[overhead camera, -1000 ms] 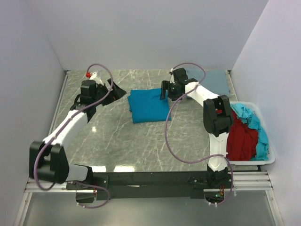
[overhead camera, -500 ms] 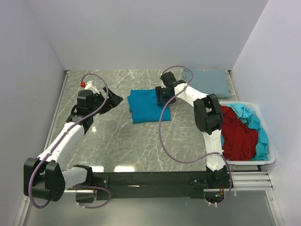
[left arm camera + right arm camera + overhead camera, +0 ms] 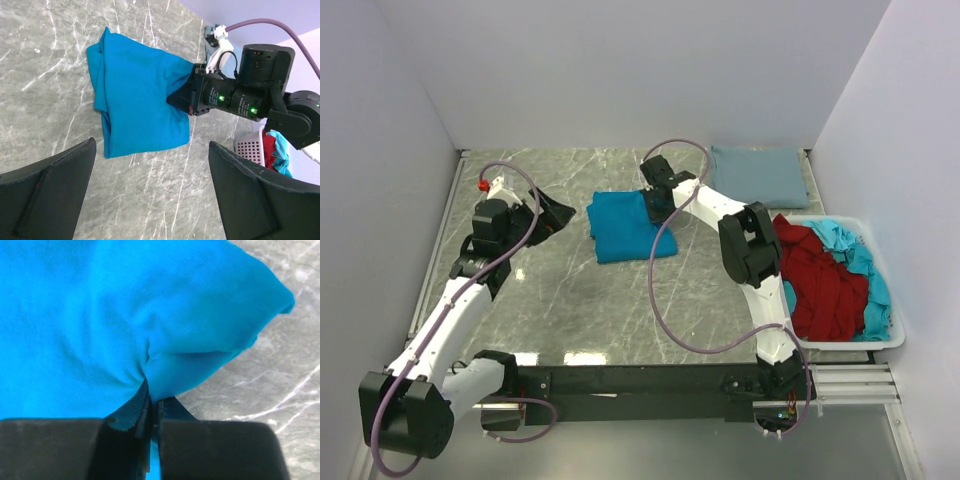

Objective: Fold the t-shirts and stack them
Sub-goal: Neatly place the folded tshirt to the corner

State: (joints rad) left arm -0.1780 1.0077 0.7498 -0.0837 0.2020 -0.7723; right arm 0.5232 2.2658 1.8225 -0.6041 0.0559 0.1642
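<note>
right wrist: gripper (image 3: 149,399) on teal t-shirt (image 3: 90,315)

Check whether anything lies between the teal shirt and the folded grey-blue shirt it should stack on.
Nothing visible does. The right gripper is shut on the teal shirt at its edge; only bare table lies between it and the grey-blue shirt, with the right arm's own forearm above that gap.

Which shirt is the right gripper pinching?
The bright teal-blue shirt mid-table, its edge bunched in the right gripper; the grey-blue shirt lies folded at the far edge, the rest fill the bin.
</note>
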